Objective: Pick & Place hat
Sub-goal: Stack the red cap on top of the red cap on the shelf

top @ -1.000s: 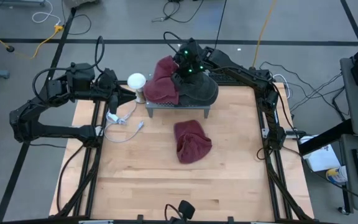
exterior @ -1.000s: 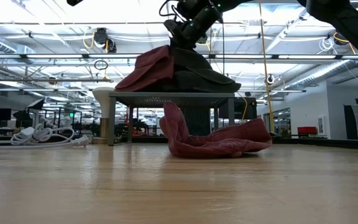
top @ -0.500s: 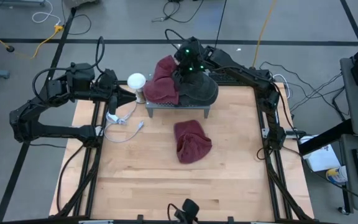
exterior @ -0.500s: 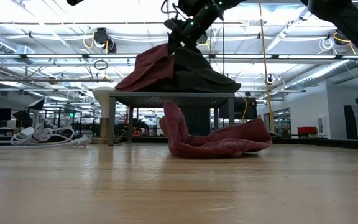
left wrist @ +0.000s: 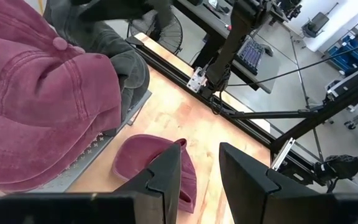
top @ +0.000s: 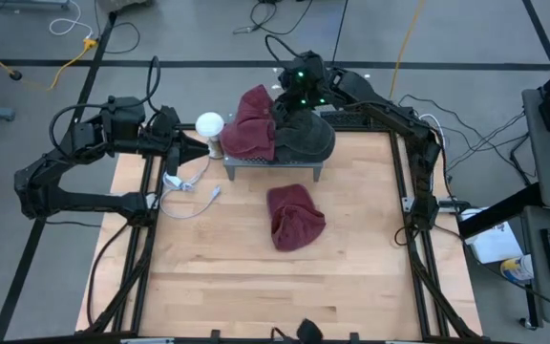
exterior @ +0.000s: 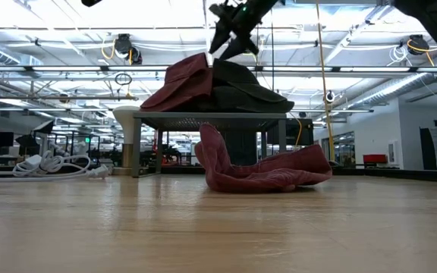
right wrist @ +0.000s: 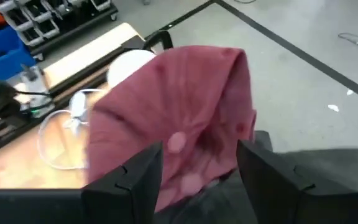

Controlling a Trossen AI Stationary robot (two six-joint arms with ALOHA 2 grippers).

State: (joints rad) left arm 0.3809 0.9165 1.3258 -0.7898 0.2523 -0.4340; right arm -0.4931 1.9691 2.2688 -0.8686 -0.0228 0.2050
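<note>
**Two hats on the rack, one left on the table**

Nearest the front of the pale wooden table [top: 256,277], a crumpled maroon fabric cap [top: 295,216] lies flat on the boards, apart from both arms. It looks like the hat not yet moved.

Just behind it stands a small grey metal rack with a mesh top [top: 273,164]. Two hats sit on it, pressed together: a second maroon cap with a top button [top: 252,124] toward the left arm's side, and a dark grey hat [top: 306,136] beside it. Placing seems done for these two.

Above the back of the rack, the right gripper [exterior: 228,29] hangs over the dark grey hat. Its fingers are spread and hold nothing.

At the table's left edge, the left gripper [top: 197,145] waits beside a white round-topped object [top: 210,125] and a white cable [top: 191,183]. Its fingers are slightly apart and empty.

By this judgement, roughly two thirds is finished; the table cap remains.
</note>
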